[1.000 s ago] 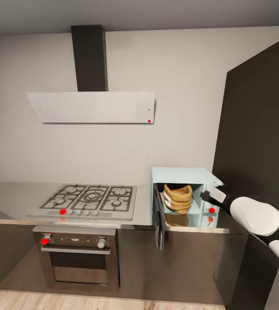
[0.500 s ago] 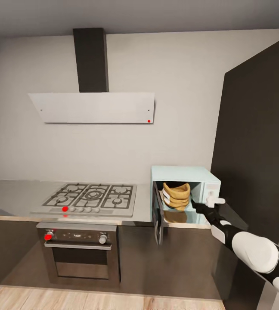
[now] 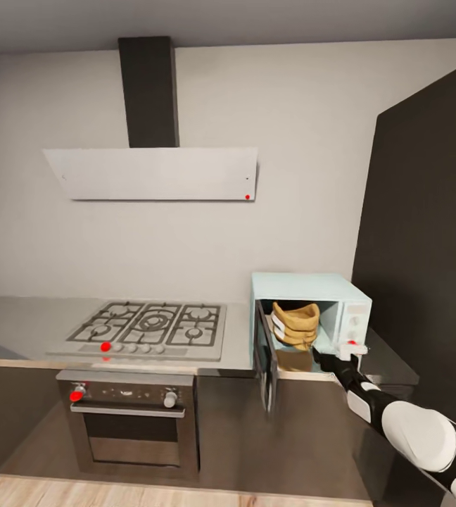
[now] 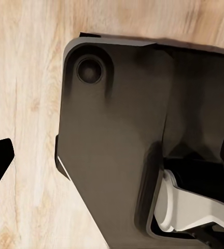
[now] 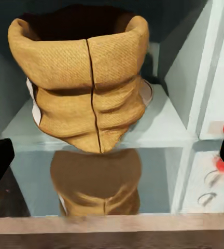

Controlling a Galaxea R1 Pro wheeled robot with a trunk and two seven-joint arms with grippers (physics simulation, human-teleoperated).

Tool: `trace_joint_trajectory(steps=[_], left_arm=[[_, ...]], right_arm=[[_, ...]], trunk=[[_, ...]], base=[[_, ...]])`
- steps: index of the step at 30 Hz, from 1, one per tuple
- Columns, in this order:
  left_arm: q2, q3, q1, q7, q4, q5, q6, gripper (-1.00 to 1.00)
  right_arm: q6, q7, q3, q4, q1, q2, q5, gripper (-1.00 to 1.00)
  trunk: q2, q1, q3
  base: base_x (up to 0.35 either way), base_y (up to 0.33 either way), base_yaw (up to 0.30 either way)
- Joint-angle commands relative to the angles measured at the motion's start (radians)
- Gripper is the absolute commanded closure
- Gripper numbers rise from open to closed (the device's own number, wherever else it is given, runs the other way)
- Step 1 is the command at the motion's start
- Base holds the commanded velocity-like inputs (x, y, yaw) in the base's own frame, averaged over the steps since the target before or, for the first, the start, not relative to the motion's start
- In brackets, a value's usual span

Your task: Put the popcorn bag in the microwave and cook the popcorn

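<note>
The pale mint microwave [image 3: 305,285] stands on the grey countertop [image 3: 17,317] right of the hob, its dark door [image 3: 265,362] swung open toward me. The tan popcorn bag [image 3: 295,325] sits upright inside the cavity, rolled rim up and its top open; no popcorn is visible. Just outside the opening, low at its front right, hangs my right gripper [image 3: 323,358]. In the right wrist view the popcorn bag [image 5: 86,78] is ahead, apart from the right gripper [image 5: 112,161], which is open and empty. My left gripper [image 4: 112,155] is open over my dark base and the wood floor.
A gas hob [image 3: 147,327] lies in the worktop with a black-and-steel oven [image 3: 129,422] below and a slanted white hood [image 3: 154,172] above. A tall dark cabinet [image 3: 425,232] walls the right side. The open microwave door juts out over the lower cabinets.
My right gripper has drawn back and down out of the microwave's opening, leaving the bag inside. The head view has shifted slightly with the camera.
</note>
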Motion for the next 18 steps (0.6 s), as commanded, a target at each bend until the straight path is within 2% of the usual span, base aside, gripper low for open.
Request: trace_joint_trajectory(steps=[1, 3, 7, 18], left_arm=[[0.0, 0.006, 0.0, 0.0, -0.001, 0.0, 0.001, -1.0], [0.0, 0.006, 0.0, 0.0, -0.001, 0.001, 0.001, -1.0], [0.0, 0.006, 0.0, 0.0, -0.001, 0.001, 0.001, -1.0], [0.0, 0.006, 0.0, 0.0, -0.001, 0.001, 0.002, -1.0]], right_arm=[[-0.004, 0.003, -0.006, 0.004, 0.008, -0.018, 0.003, -1.0], [-0.006, 0.004, -0.003, 0.004, 0.029, -0.029, 0.006, -1.0], [-0.009, 0.004, 0.007, 0.004, 0.058, -0.037, 0.02, -1.0], [-0.014, 0.003, 0.008, 0.001, 0.062, -0.039, 0.022, -1.0]], trunk=[[-0.001, 0.0, -0.001], [-0.001, 0.0, -0.003], [-0.001, 0.0, -0.008], [-0.001, 0.0, -0.025]], base=[[0.017, 0.011, 0.097], [0.009, 0.006, 0.108], [0.002, 0.001, 0.096], [0.0, 0.0, 0.03]])
